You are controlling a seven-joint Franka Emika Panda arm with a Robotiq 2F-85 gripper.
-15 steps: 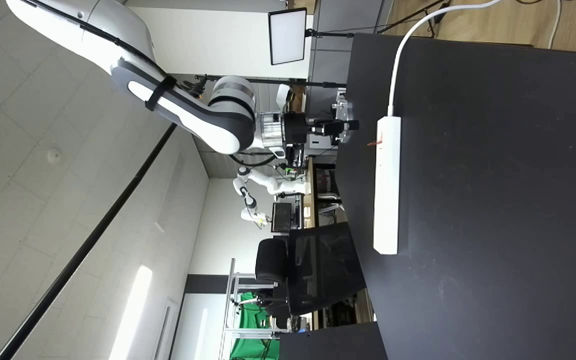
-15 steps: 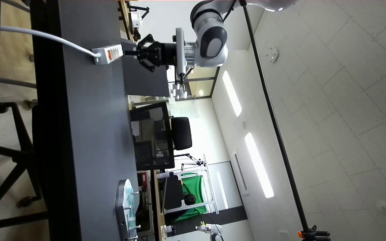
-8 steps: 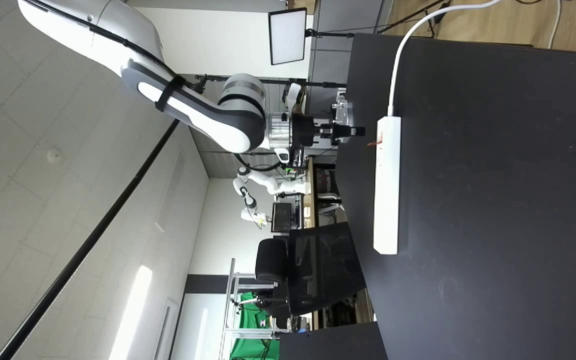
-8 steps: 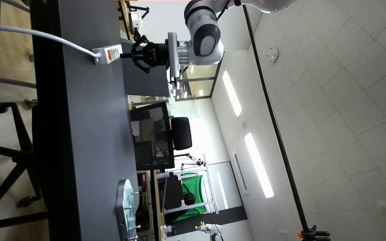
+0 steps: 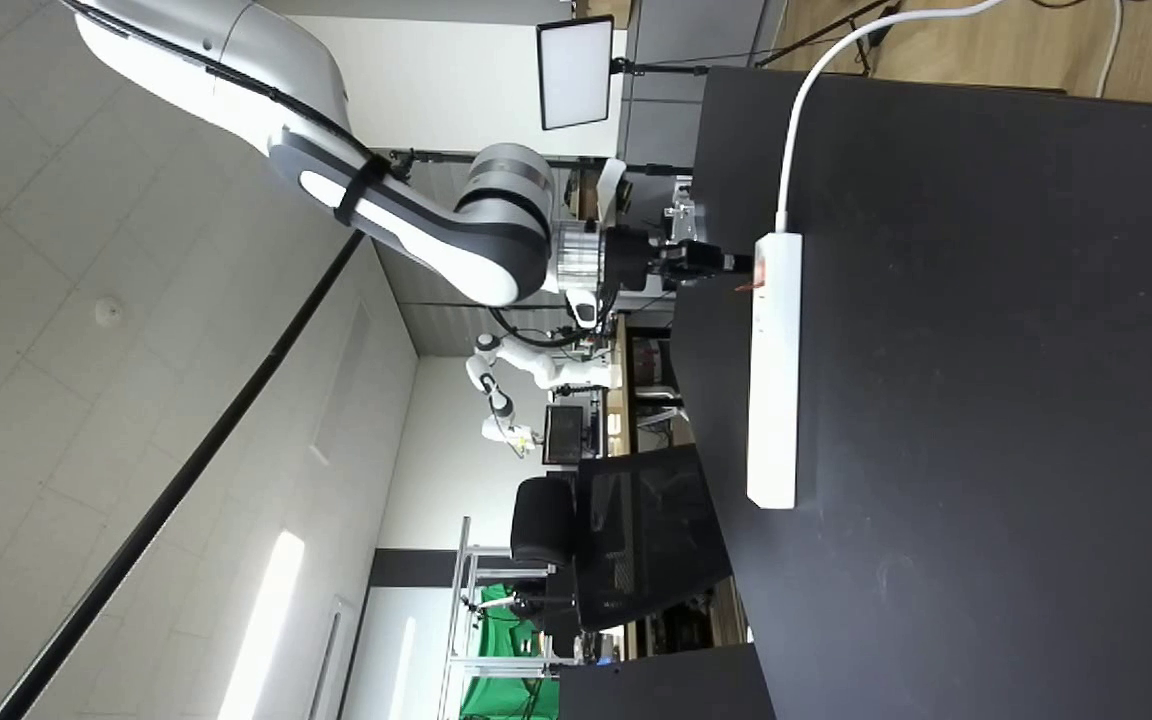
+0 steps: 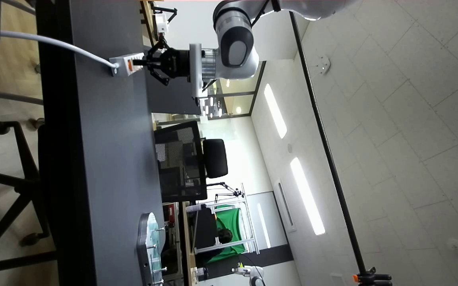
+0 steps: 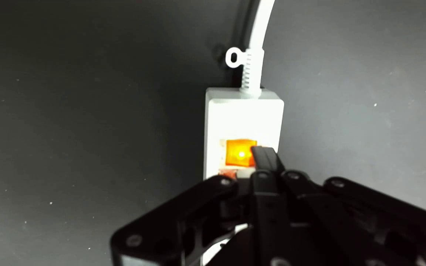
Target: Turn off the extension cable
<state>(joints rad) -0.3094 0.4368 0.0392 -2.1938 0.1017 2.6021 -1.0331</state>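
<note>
The extension cable is a long white power strip (image 5: pixel 776 390) lying on the dark table, with its white cord (image 5: pixel 798 120) running off one end. It also shows end-on in an exterior view (image 6: pixel 121 68) and from above in the wrist view (image 7: pixel 244 118). Near the cord end is a lit orange switch (image 7: pixel 239 152), also visible in an exterior view (image 6: pixel 130 66). My gripper (image 7: pixel 264 149) is shut and empty, its fingertips together at the switch's right edge and partly covering it. In both exterior views the fingertips (image 5: pixel 742 263) (image 6: pixel 136 62) reach the strip's switch face; I cannot tell whether they touch.
The dark table (image 5: pixel 996 400) extends around the strip. A clear plate with metal posts (image 6: pixel 153 250) stands farther along the table. A black mesh chair (image 5: pixel 646 540) is behind the table edge. The strip's far part is hidden under my gripper in the wrist view.
My gripper has moved steadily down toward the strip, from clearly above it to right at the switch. The fingers stay shut. The strip and cord have not moved.
</note>
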